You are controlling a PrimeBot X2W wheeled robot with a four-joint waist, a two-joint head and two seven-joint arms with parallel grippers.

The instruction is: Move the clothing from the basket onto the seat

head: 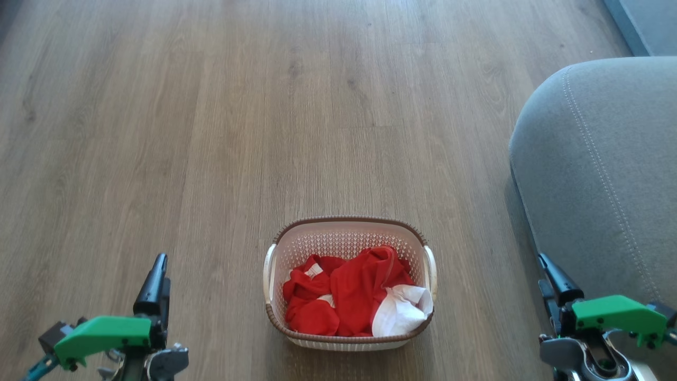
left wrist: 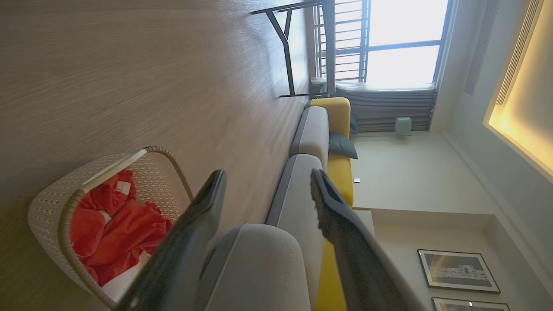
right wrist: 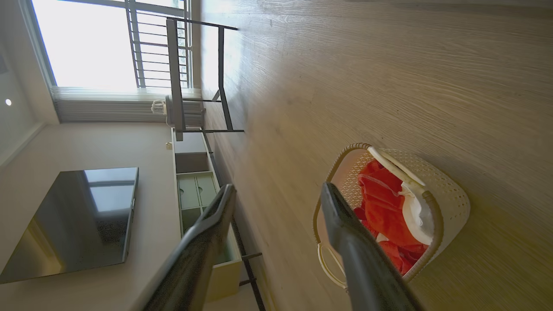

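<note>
The cream basket [head: 278, 264] with a brown rim stands on the wood floor, low in the middle of the head view. The clothing [head: 354, 293], red with a white part at the right, lies bunched inside it. The grey seat [head: 597, 174] with pale stitching fills the right side, apart from the basket. My left gripper [head: 157, 264] hovers left of the basket and my right gripper [head: 546, 265] right of it, by the seat's edge. Both stand open and hold nothing: left gripper [left wrist: 266, 179], right gripper [right wrist: 278, 190]. The wrist views show the basket [left wrist: 45, 207] [right wrist: 451, 203] and the clothing [left wrist: 121, 224] [right wrist: 380, 203].
Bare wood floor [head: 238, 106] stretches ahead and to the left of the basket. A black-framed table [right wrist: 198, 77] stands by the window. A low cabinet [right wrist: 194, 190] and a dark screen [right wrist: 73, 220] line one wall. More grey cushions [left wrist: 311, 134] with yellow backs [left wrist: 339, 168] run along the other.
</note>
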